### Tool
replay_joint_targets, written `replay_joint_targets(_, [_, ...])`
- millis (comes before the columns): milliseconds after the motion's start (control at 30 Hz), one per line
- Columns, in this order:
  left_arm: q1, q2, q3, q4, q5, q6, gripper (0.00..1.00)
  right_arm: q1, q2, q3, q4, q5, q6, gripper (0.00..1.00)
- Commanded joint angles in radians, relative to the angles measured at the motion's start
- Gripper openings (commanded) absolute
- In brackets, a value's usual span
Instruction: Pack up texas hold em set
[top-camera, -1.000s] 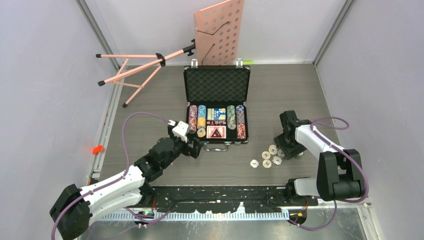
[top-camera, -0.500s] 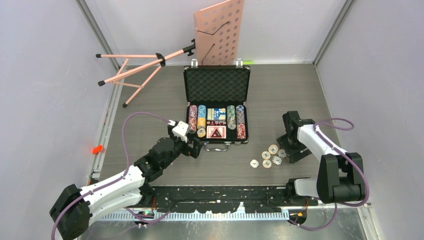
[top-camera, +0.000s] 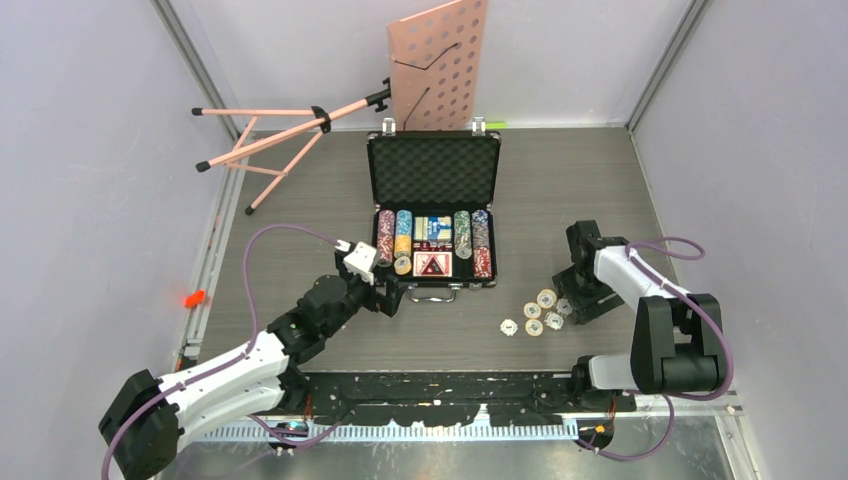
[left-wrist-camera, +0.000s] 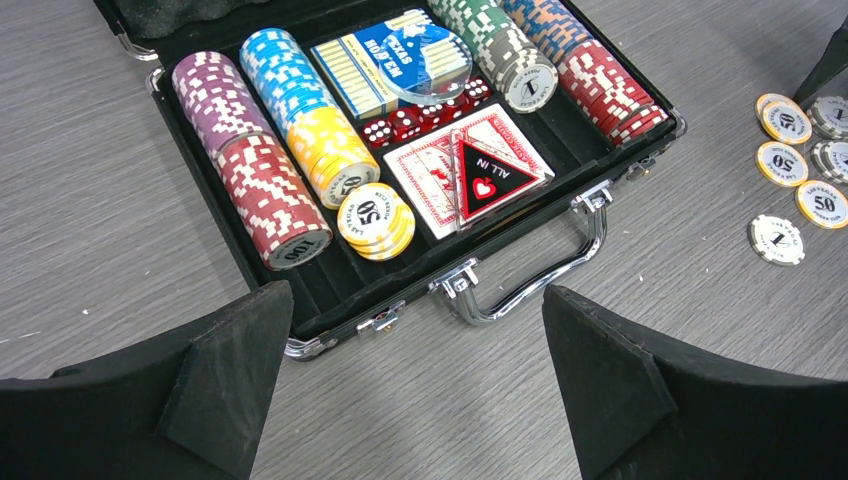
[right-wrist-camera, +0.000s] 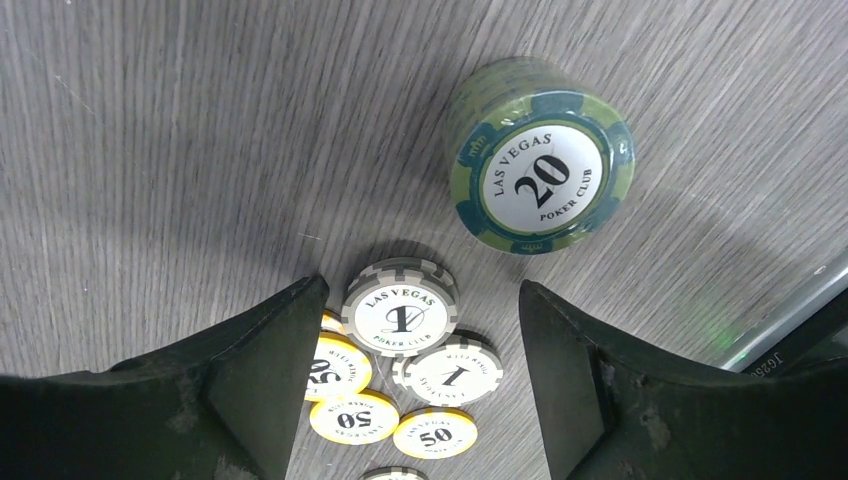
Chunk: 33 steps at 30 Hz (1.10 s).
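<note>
Right gripper (right-wrist-camera: 420, 295) angled down, spread empty over loose chips (top-camera: 534, 326), four o'clock of open, filled briefcase (top-camera: 433, 170), left gripper (left-wrist-camera: 415, 300) gaping, empty

The black briefcase (top-camera: 433, 172) lies open on the table, its foam-lined lid at the far side and its silver handle (left-wrist-camera: 535, 275) at the near edge. Inside, rows of chips (left-wrist-camera: 265, 150) lie on edge on both sides of two card decks (left-wrist-camera: 385, 70) and small red dice (left-wrist-camera: 420, 118). Right of the case, loose chips (top-camera: 535, 312) lie flat on the table near a short green stack (right-wrist-camera: 540, 170) marked 20.
</note>
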Motion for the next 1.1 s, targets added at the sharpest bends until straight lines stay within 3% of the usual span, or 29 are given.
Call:
replay_joint_targets(0, [-0.001,-0.013,0.022,0.019,-0.02,0.019,1.0,-0.002,0.043,-0.016,0.033,-0.014,0.012,0.77])
replay_joint_targets(533, [-0.001,-0.014,0.022,0.017,-0.028,0.02,1.0,0.0,0.009,-0.09,0.051,-0.071,0.043,0.57])
replay_joint_targets(633, [-0.001,-0.017,0.023,0.015,-0.03,0.02,1.0,0.0,0.01,-0.084,0.051,-0.088,0.044,0.48])
replay_joint_targets(1067, [-0.001,-0.015,0.023,0.016,-0.028,0.022,1.0,-0.001,-0.1,0.096,-0.127,0.018,0.019,0.47])
